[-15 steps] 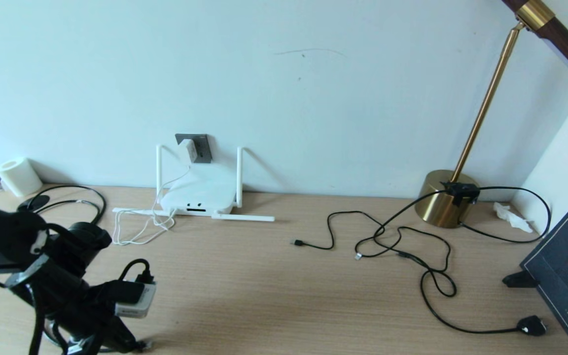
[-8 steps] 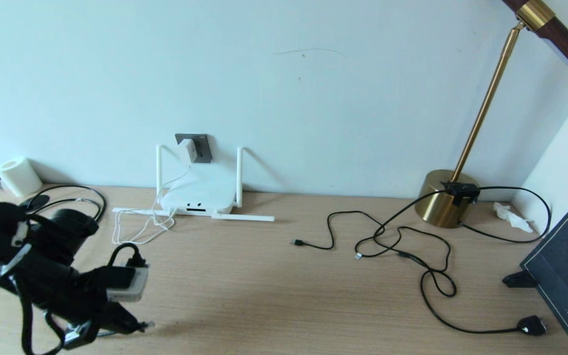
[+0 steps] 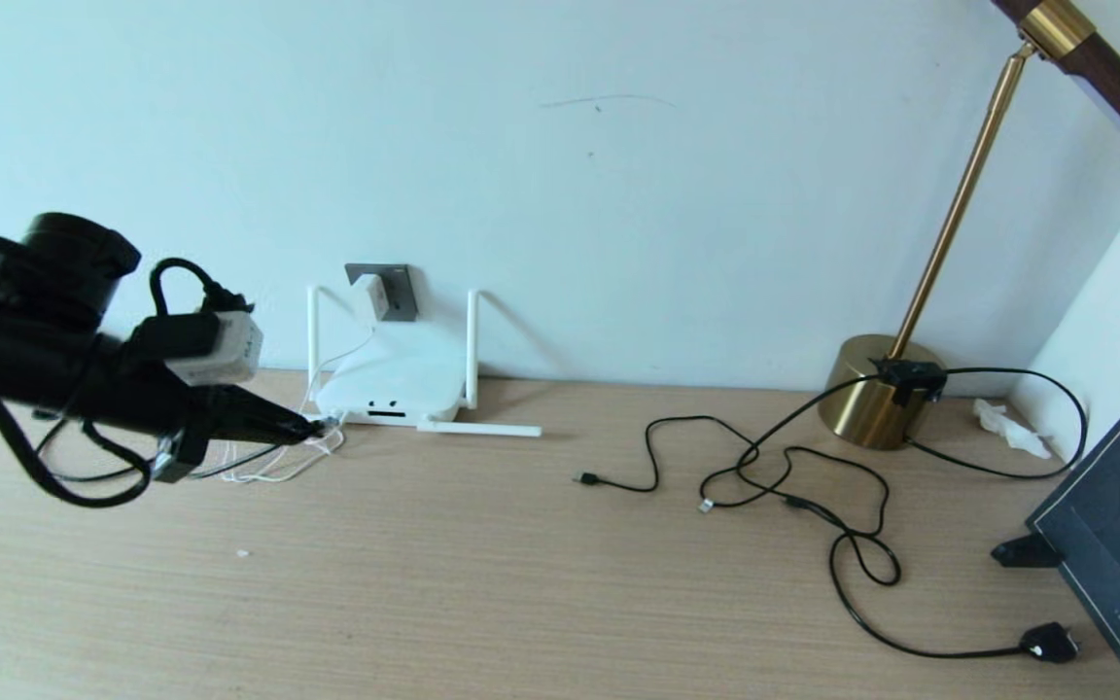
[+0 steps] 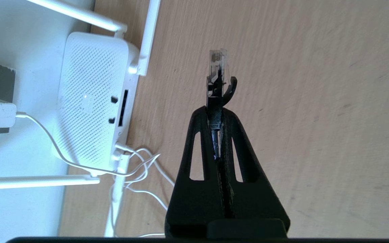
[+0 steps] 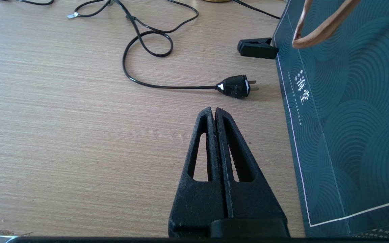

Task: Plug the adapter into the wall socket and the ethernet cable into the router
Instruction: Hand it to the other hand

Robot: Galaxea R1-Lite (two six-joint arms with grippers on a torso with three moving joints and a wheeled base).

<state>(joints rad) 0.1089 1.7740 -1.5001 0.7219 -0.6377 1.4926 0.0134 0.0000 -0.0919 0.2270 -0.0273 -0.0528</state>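
The left end effector [image 4: 216, 111] is clamped on the black ethernet cable [image 4: 217, 84], its clear connector poking past the tips. The router [image 3: 390, 387], a smooth white perforated box with slim antennas, sits at the table's [image 3: 560, 603] back edge just ahead; its dark ports face the connector. The white adapter [image 3: 370, 297] sits in the grey wall socket [image 3: 397, 292]. The right end effector [image 5: 214, 114], closed and empty, hangs over the table's right side.

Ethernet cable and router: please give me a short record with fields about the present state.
adapter: seated in the wall socket
ethernet cable: clear connector clamped in left gripper, not yet in a port
router: flat on desk against the wall, ports facing outward
right gripper: shut, empty, over desk near a black plug
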